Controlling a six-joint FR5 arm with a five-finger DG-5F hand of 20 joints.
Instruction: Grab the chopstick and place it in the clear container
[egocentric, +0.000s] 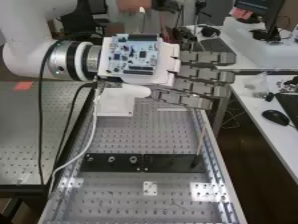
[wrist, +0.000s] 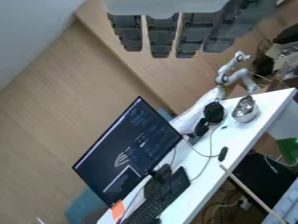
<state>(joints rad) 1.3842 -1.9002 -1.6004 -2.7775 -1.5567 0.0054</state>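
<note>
lab — robot arm (egocentric: 25, 30), perf. bench (egocentric: 120, 194), monitor (wrist: 130, 147) w/ kbd (wrist: 158, 204)

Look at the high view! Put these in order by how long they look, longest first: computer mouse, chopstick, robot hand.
1. Robot hand, longest, counting its palm and straight fingers
2. Chopstick, skinny but longer than the mouse
3. Computer mouse, shortest

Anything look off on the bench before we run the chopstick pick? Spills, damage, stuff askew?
No obvious spill or damage. The chopstick leans rather than standing straight at the black strip. Also, the white cable hangs loose from beside the hand down over the bench; might snag.
</note>
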